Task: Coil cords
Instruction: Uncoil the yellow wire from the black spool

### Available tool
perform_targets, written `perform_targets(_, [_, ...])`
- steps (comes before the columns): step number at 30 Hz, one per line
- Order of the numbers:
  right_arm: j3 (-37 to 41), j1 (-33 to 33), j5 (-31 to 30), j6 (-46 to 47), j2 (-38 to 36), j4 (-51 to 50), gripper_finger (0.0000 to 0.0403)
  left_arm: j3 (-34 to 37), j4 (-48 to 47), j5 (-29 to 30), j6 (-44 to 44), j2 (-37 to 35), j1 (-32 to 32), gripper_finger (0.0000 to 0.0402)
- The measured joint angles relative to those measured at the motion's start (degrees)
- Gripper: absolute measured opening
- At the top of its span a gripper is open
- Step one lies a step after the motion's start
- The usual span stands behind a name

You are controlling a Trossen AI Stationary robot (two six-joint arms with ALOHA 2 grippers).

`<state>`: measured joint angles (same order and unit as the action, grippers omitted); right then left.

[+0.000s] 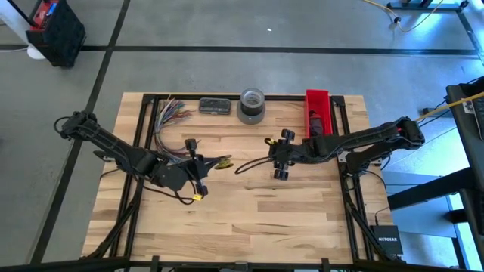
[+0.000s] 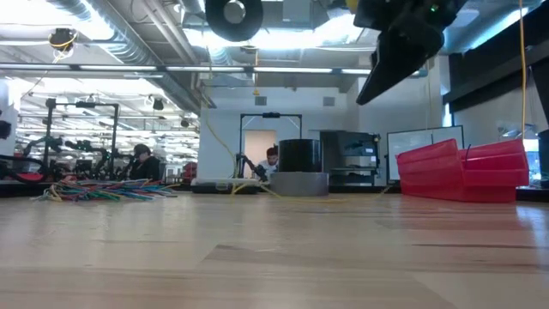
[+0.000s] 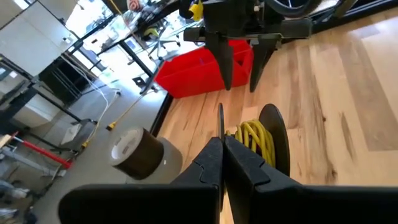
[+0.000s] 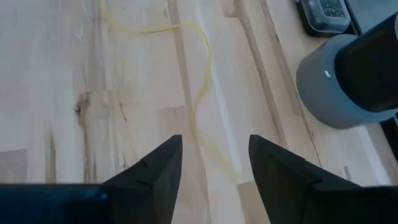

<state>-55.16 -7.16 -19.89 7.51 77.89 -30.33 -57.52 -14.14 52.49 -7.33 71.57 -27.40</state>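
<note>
Near table centre, my left gripper [image 3: 222,163] pinches the spool [image 3: 264,144] of the cords [image 1: 243,164]; its tail runs toward my right gripper [image 1: 280,159], jaws wide. The left wrist view shows yellow windings.

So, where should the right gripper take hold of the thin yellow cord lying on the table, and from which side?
The stretch running under the open right gripper, taken from straight above with the fingers across it: the cord is thin and lies flat on the table, so probably only its top can be reached.
</note>
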Motion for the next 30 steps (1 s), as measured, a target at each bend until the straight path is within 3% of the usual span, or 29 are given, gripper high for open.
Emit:
perform_targets(8, [0.1,0.1,-3.0,-1.7,0.4,0.5,0.0193,0.0,0.1,0.0,0.6,0.0,1.0,0.0000])
perform_targets(20, [0.1,0.1,-3.6,-5.8,0.3,9.5,0.0193,0.0,0.2,0.0,1.4,0.0,1.2,0.0000])
perform_targets(30, [0.1,0.1,-3.6,-6.5,0.3,11.0,0.0193,0.0,0.2,0.0,1.4,0.0,1.2,0.0000])
